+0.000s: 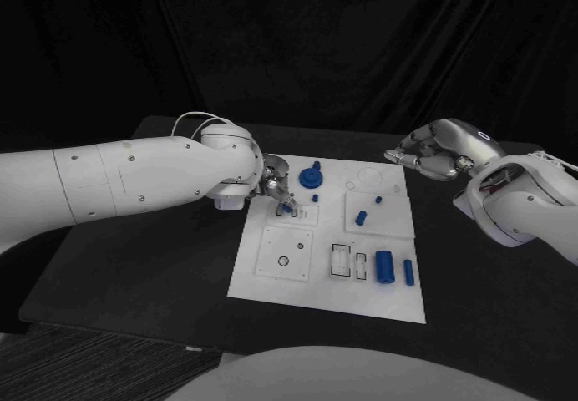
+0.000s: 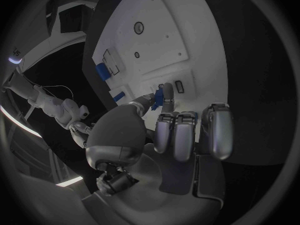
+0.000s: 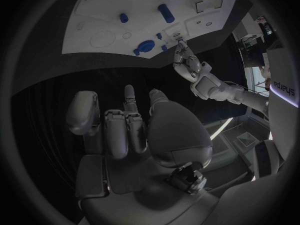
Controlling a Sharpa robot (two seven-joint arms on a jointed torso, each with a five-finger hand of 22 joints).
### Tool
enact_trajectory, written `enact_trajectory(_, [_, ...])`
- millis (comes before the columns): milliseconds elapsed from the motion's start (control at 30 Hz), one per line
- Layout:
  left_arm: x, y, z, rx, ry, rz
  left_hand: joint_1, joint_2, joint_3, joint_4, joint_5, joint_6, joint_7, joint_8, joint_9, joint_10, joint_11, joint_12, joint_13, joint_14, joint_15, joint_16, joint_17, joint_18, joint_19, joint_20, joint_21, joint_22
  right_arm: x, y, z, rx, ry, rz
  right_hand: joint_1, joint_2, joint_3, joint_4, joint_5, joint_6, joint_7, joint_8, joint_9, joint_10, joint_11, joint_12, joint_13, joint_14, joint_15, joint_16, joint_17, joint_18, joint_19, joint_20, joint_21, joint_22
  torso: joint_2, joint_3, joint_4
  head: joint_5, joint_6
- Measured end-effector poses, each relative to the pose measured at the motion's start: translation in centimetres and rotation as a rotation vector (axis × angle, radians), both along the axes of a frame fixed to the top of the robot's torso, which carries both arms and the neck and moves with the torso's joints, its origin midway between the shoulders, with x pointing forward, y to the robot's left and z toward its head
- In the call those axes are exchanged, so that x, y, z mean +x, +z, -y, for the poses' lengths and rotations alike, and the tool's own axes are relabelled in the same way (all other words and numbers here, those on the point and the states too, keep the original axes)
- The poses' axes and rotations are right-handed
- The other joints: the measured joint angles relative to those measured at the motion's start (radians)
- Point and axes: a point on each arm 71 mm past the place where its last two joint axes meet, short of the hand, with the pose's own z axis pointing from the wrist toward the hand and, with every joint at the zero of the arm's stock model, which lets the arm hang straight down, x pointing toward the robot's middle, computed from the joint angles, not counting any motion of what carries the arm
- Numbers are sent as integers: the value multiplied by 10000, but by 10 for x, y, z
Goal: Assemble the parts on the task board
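Left hand (image 1: 267, 185) pinches a small blue peg (image 2: 160, 96) at its fingertips over the task board (image 1: 277, 276); right hand (image 1: 424, 156) hovers curled, empty; peg likely rigid, light, slippery—grip its sides.

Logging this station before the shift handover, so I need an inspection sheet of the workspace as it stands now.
Surface: black table, bare around the board.
Job's things: white task board; blue parts lie on it, including a round part and a cylinder.
Clutter: nothing seen.
Hands: left hand pinches a small blue part over the board; right hand holds nothing, off the board's far right corner.
Cables: white cable at the left wrist.
Surroundings: dark curtain.
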Motion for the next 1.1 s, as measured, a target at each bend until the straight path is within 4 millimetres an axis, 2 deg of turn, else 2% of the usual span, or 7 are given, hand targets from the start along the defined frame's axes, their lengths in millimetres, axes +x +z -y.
enact_trajectory(33, [0,0,0,-11,9,12,-1,0,0,1,-152,0,-1,-1,3,0,0,0,0,0,0,0,0,0,0,0,0,0,0,0,0,-3,0,-4,0,0,0,0,0,0,0,0,0,0,0,0,0,0,0,0,0,0,0,0,0,0,-2,1,1,1,0])
enact_trajectory(133, [1,0,1,-43,51,60,-105,-102,1,1,-227,17,-20,-115,134,1,1,0,0,0,0,0,0,0,0,0,0,0,0,0,0,-9,4,-13,1,0,0,0,0,0,0,0,2,0,0,0,0,0,0,0,0,0,-1,0,0,0,-9,2,6,-7,0])
enact_trajectory(367, [4,-1,4,-74,118,109,-106,-103,6,8,-229,39,-41,-115,134,18,19,0,0,0,0,0,0,0,0,0,0,0,0,0,0,-21,10,-27,2,0,0,0,0,0,0,0,7,0,0,0,0,0,0,-1,0,0,-1,0,-152,0,-22,-4,3,32,0])
enact_trajectory(400, [4,-2,3,-71,137,102,-106,-103,123,123,-230,39,-41,-115,135,18,19,0,0,0,0,0,0,0,0,0,0,0,0,0,0,-21,12,-27,2,0,0,0,0,0,0,0,8,0,0,0,0,0,0,-2,0,1,-1,0,-152,0,-23,-6,4,32,0])
enact_trajectory(867, [4,-8,3,-52,206,-1,-108,-102,123,125,-233,39,-41,-116,136,19,19,-1,0,0,0,0,0,1,-5,2,-78,0,1,-1,-1,-35,11,-31,2,0,0,0,0,-1,0,0,11,0,0,0,0,0,0,-114,0,1,-2,0,-153,0,-30,-4,3,45,0])
enact_trajectory(933, [4,-9,4,-52,198,-10,-108,-102,123,125,-346,39,-41,-192,137,19,19,-1,0,0,-1,0,0,0,-5,2,-78,0,1,-1,-1,-36,13,-33,2,0,0,0,0,-1,0,0,11,0,0,0,0,0,0,-114,0,0,-2,0,-153,0,-30,-4,4,48,0])
enact_trajectory(1100, [4,-11,4,-49,202,-50,-108,-101,123,125,-346,39,-41,-192,139,19,19,-2,0,0,0,0,0,0,-6,2,-78,0,1,-1,-1,-41,12,-37,2,0,0,0,0,-1,0,0,11,0,0,0,0,0,0,-114,0,1,-2,0,-153,0,-30,-1,5,48,0])
